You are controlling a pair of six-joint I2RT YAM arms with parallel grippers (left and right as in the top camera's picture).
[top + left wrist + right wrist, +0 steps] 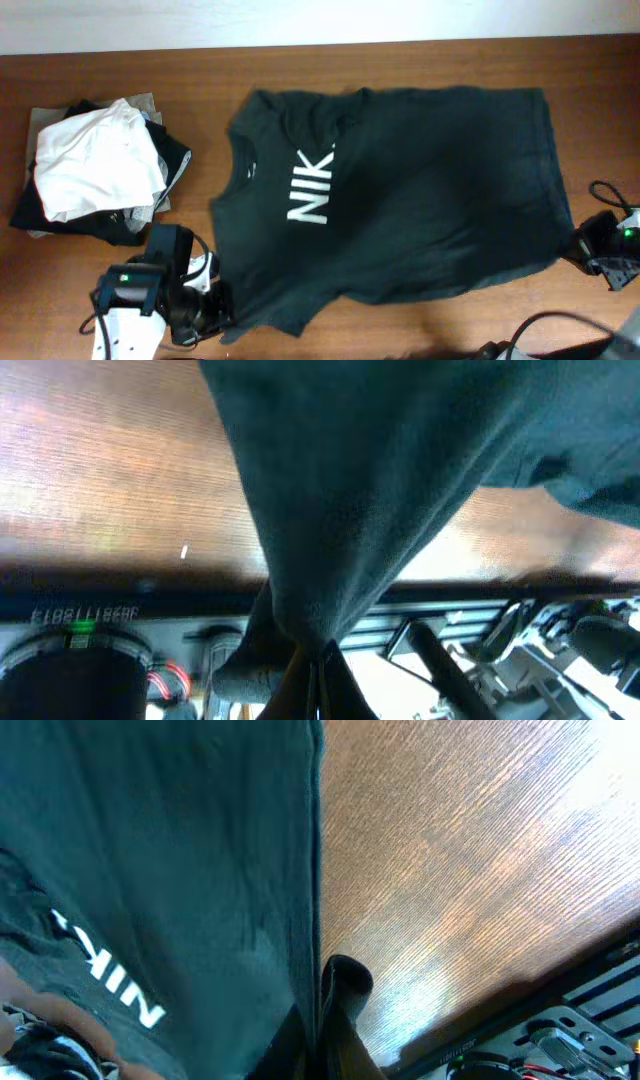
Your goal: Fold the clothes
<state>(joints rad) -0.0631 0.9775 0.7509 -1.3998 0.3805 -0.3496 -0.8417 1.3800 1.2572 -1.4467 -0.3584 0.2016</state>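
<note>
The dark charcoal short-sleeved cotton T-shirt (420, 190) lies spread on the brown wooden table (430, 325). The left fingers (318, 685) are clamped on its near sleeve, the right fingers (325, 1035) on its hem corner. Both bites look thin, so an uneven lift could slip the cloth or bunch the fold

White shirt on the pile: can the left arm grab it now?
Probably not yet. The left gripper is shut on the dark T-shirt, so it must let go first. The white shirt lies close by, nothing between.
</note>
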